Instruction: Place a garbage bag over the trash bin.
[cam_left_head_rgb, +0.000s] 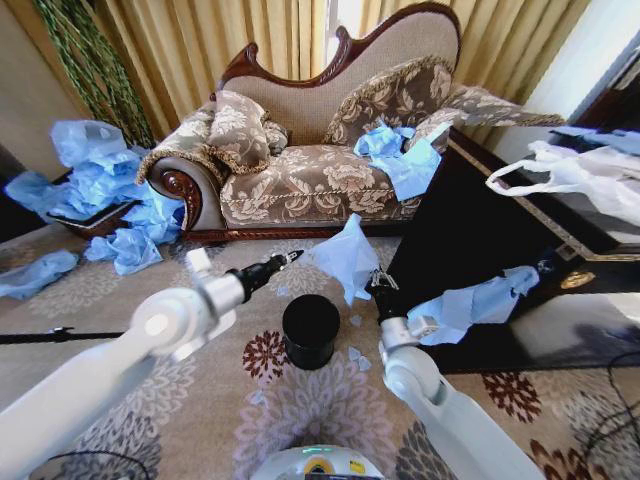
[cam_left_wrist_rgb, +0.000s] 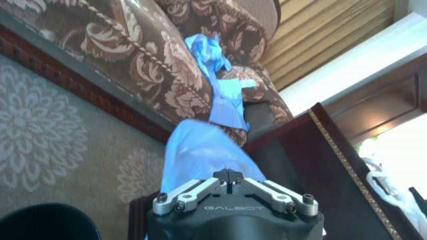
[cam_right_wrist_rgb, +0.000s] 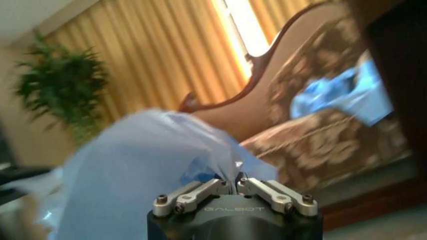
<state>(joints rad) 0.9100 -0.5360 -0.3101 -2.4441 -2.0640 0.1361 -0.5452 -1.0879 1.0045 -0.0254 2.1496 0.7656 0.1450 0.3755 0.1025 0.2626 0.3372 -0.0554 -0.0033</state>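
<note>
Head view shows your right gripper (cam_left_head_rgb: 379, 285) clenched on the bag (cam_left_head_rgb: 348, 256) above the bin (cam_left_head_rgb: 310, 331) — unlined; left gripper (cam_left_head_rgb: 296, 256) closed, holding the bag too.

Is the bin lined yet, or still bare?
Bare: the trash bin stands upright with its black rim uncovered; the right gripper holds the garbage bag beside it.

Left claw (cam_left_head_rgb: 296, 256) closed on the bag; right claw (cam_left_head_rgb: 378, 284) pinched, raised.
</note>
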